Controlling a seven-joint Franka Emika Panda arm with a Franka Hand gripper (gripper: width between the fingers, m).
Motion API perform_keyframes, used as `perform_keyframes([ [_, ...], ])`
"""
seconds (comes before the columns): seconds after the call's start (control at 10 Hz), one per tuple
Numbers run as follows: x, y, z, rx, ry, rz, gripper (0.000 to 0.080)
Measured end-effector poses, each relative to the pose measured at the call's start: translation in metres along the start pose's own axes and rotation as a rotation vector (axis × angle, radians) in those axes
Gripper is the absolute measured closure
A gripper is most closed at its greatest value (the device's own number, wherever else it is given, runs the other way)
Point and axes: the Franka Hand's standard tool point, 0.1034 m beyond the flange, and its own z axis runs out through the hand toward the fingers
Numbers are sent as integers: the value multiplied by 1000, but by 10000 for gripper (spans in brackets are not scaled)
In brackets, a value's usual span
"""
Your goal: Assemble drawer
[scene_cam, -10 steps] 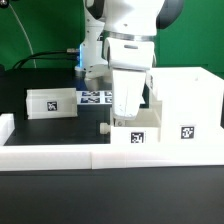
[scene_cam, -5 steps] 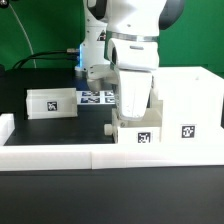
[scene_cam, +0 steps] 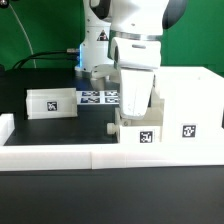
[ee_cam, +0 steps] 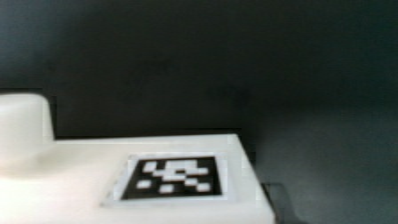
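The tall white box housing [scene_cam: 186, 100] stands at the exterior view's right, tag on its front. One small white tray [scene_cam: 143, 135] with a tag sits against the housing's left side, behind the front rail. My gripper [scene_cam: 134, 118] comes down from above and is shut on this tray; its fingertips are hidden behind the tray's wall. The wrist view shows the tray's tagged face [ee_cam: 175, 178] and its white knob [ee_cam: 22, 130] close up. The second tray [scene_cam: 52, 102] lies apart at the exterior view's left.
The marker board [scene_cam: 98, 97] lies flat on the black table behind the held tray. A long low white rail [scene_cam: 90, 156] edges the table's front, with a raised end [scene_cam: 5, 128] at the left. A green backdrop is behind.
My gripper and the tray it holds have shifted a little toward the exterior view's right, closer to the housing. The second tray has not moved.
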Motion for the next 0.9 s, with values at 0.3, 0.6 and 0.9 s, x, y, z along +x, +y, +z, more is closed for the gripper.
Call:
perform_keyframes([
  [0.3,-1,-1,1,-4,2,46,757],
  [0.6,-2,-5,3,3,1,79,757],
  [0.9,-2,-6,4,-2,6,84,757],
])
